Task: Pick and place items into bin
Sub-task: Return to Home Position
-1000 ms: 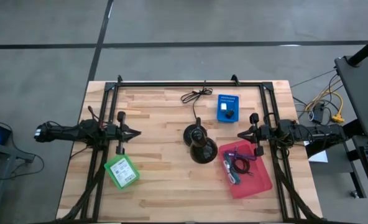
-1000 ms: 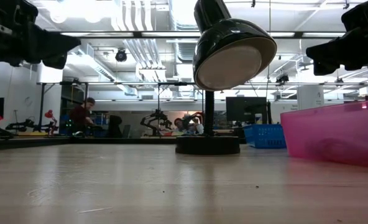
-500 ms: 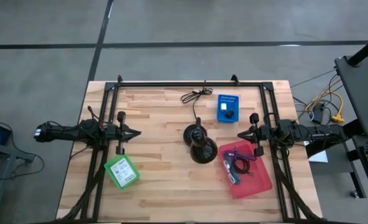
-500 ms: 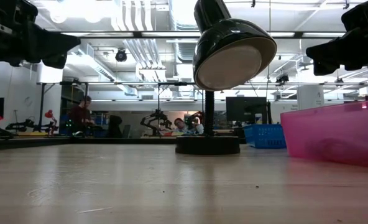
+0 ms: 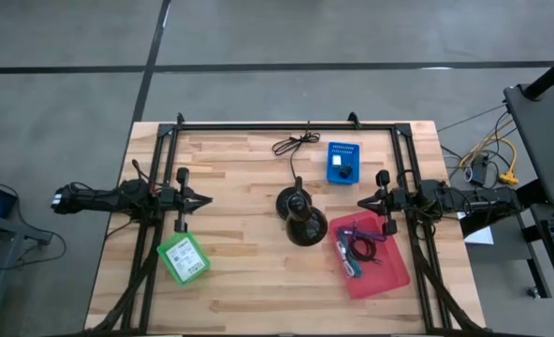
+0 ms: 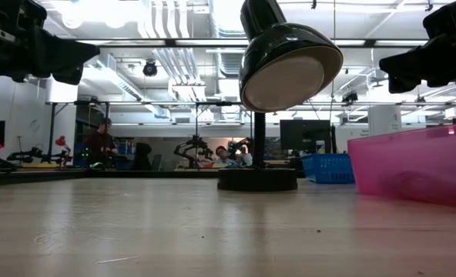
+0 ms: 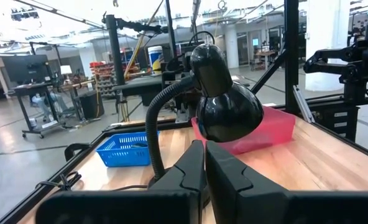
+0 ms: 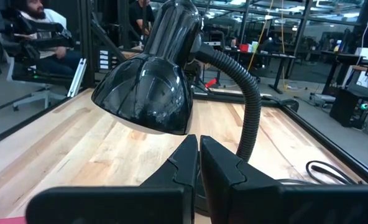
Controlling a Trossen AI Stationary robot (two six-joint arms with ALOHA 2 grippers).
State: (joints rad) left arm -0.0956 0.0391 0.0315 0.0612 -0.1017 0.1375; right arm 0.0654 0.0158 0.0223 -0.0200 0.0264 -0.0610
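We see the left hand (image 5: 208, 198) over the left side of the table (image 5: 240, 290) and the right hand (image 5: 360, 202) over the right, each with fingers pressed together. The lamp (image 5: 300, 217) stands between them. Cables (image 5: 359, 247) lie in the red bin (image 5: 391, 271), and adapters (image 5: 344, 171) lie in the blue bin (image 5: 352, 149).

The slim matte-black left arm (image 5: 109, 197) and right arm (image 5: 455, 198) end in the left gripper (image 5: 205, 198) and right gripper (image 5: 361, 202), each with two tapered, wedge-shaped black fingers (image 7: 187, 171).
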